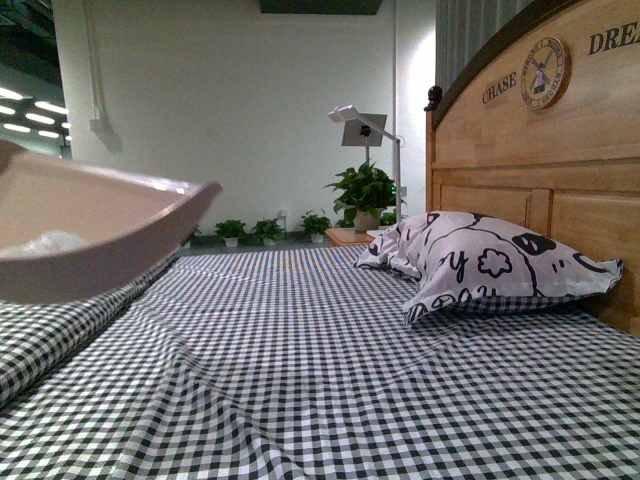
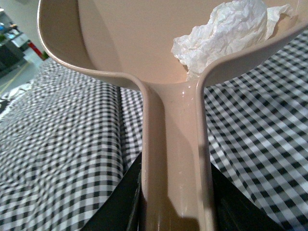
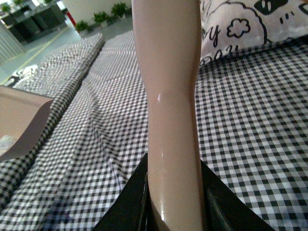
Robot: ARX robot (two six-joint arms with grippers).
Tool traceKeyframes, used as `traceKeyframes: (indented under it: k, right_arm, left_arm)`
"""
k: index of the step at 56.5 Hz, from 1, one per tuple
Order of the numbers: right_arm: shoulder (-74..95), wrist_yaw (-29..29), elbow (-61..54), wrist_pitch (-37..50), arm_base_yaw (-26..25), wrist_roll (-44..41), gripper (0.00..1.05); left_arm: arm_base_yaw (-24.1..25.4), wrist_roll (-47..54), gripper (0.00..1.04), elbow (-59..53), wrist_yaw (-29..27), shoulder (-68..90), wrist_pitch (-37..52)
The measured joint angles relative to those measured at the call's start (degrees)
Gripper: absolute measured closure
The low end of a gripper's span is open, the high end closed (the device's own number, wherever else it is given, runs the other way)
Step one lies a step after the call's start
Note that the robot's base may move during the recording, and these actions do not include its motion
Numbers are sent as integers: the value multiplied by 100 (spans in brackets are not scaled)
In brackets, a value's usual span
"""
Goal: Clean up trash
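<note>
While the left pincer (image 2: 168, 211) clamps the dustpan (image 2: 120, 43) handle with the tissue wad (image 2: 226, 33) inside, and the right pincer (image 3: 173, 202) grips a beige handle (image 3: 168, 72), only dumping seems left.

Dustpan (image 1: 90, 235) cut off at edge; trash (image 1: 45, 243) half hidden.

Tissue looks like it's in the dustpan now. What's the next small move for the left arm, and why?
Probably keep the dustpan level and carry it slowly off the bed. The crumpled tissue sits loose inside near the handle, the left gripper is clamped on that handle, and no bin shows in any view, so tilting risks dropping it back.
</note>
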Motion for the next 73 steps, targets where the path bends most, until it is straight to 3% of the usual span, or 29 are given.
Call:
traceKeyframes:
  k: [11,24,35,48,73]
  right_arm:
    - [-756,-17,-39,-474,-42,170,84]
    - [-898,448,-37,-411,398,251,84]
    - [-879,671,-35,-358,442,254,84]
    - [-870,1204,-13,-592,520,133,84]
    - [-848,1239,-9,-605,546,83,84]
  left_arm:
    - [-2,-304,78,-74,-22,-1224,-595]
    - [-39,-564,78,-98,66,-2376,-1403]
    - [-166,-678,78,-168,109,-3053,-1937]
    - [-129,-789,78,-210,127,-3193,-2087]
    - [-125,-824,78,-221,131,-3193,-2090]
